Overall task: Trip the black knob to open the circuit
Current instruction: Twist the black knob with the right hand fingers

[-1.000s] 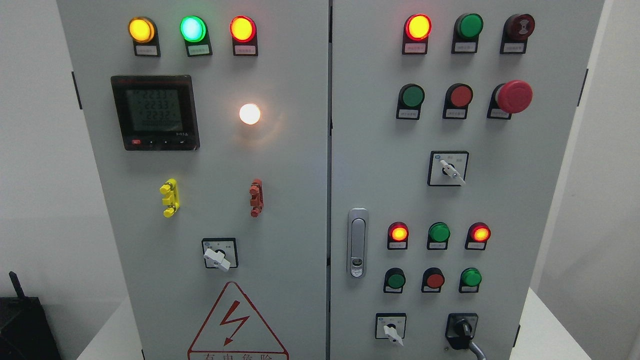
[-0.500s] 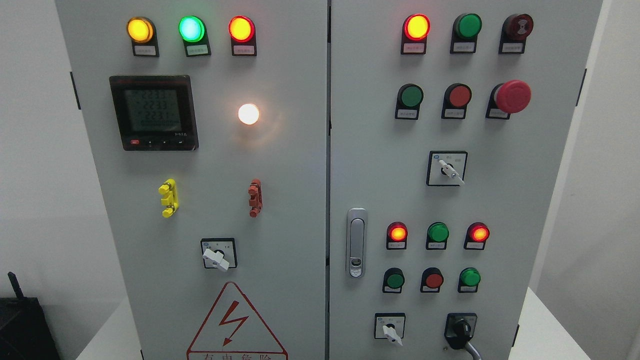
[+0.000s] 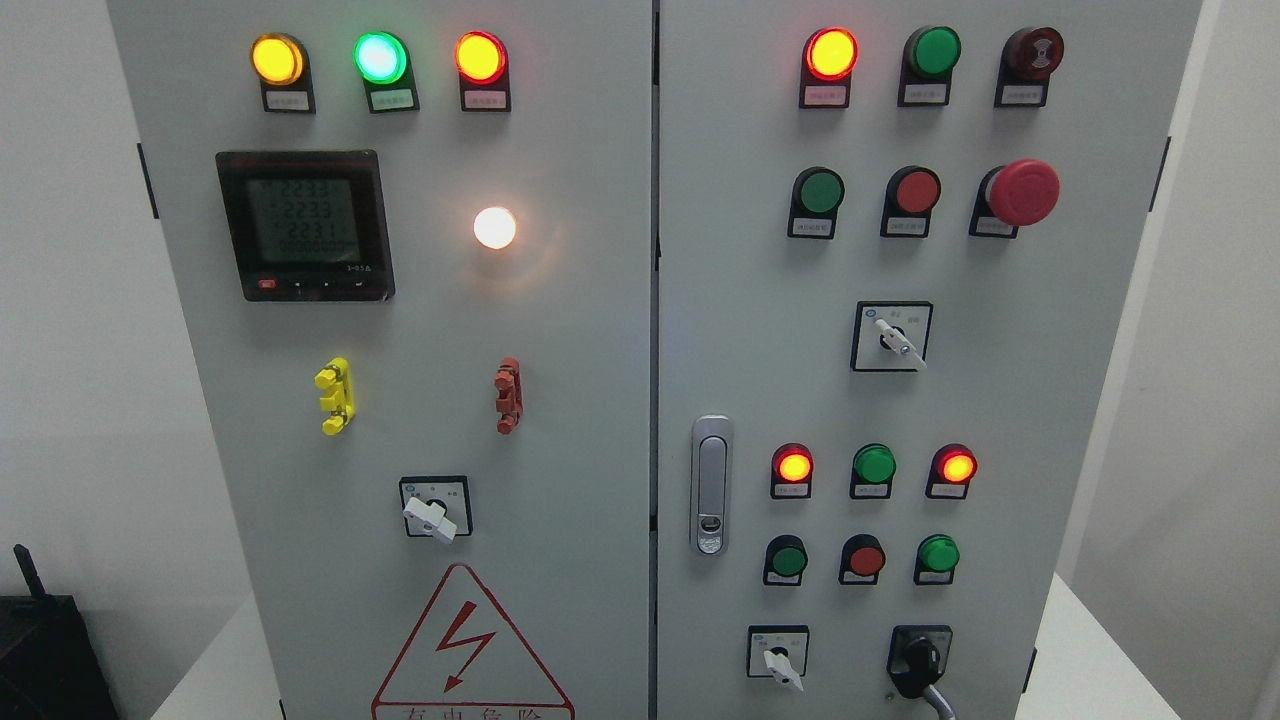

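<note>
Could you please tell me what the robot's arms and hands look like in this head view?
Neither arm nor hand shows in the head view. Only the grey cabinet is visible, with the black knob at its lower right and a grey cable below it.

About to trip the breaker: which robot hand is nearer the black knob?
Cannot say: neither robot hand is in view. The black knob sits at the lower right of the right door, so the right arm would probably have the shorter reach.
</note>
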Tool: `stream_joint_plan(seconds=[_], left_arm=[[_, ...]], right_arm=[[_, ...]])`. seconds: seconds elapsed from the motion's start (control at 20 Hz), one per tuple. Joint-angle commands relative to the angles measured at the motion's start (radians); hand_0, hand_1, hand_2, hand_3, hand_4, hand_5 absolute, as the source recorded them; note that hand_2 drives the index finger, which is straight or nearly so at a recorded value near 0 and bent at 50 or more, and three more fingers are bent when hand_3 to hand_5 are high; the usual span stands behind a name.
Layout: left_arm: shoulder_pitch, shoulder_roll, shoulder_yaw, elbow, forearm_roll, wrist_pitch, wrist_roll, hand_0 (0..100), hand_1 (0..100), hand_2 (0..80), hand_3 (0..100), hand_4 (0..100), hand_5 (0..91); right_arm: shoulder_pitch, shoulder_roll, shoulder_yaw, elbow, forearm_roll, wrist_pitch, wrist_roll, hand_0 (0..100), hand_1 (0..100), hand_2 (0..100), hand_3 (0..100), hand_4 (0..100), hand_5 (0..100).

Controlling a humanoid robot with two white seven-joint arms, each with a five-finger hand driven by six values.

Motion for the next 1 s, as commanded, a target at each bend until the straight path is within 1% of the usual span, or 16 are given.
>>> stream_joint_plan(seconds=[0.0, 0.25, 0.95], left_arm=[[0.0, 0.0, -0.001, -0.02, 0.0, 0.0, -0.001, 12, 39, 0.0, 0, 0, 0.0], [0.0, 0.0, -0.001, -0.02, 0.0, 0.0, -0.001, 12, 39, 0.0, 0, 0, 0.0], [0.0, 0.0, -0.001, -0.02, 0.0, 0.0, -0.001, 12, 39, 0.0, 0, 0, 0.0]], right_arm=[[-0.001, -0.003, 0.01, -0.003, -0.006, -0.004, 0.0, 0, 0, 5, 100, 98, 97], [0.0, -0.003, 0.024, -0.005, -0.006, -0.004, 0.0, 0, 0, 6, 100, 98, 97], [0.002, -0.003, 0.024, -0.023, -0.008, -0.011, 0.0, 0, 0, 6, 100, 98, 97]])
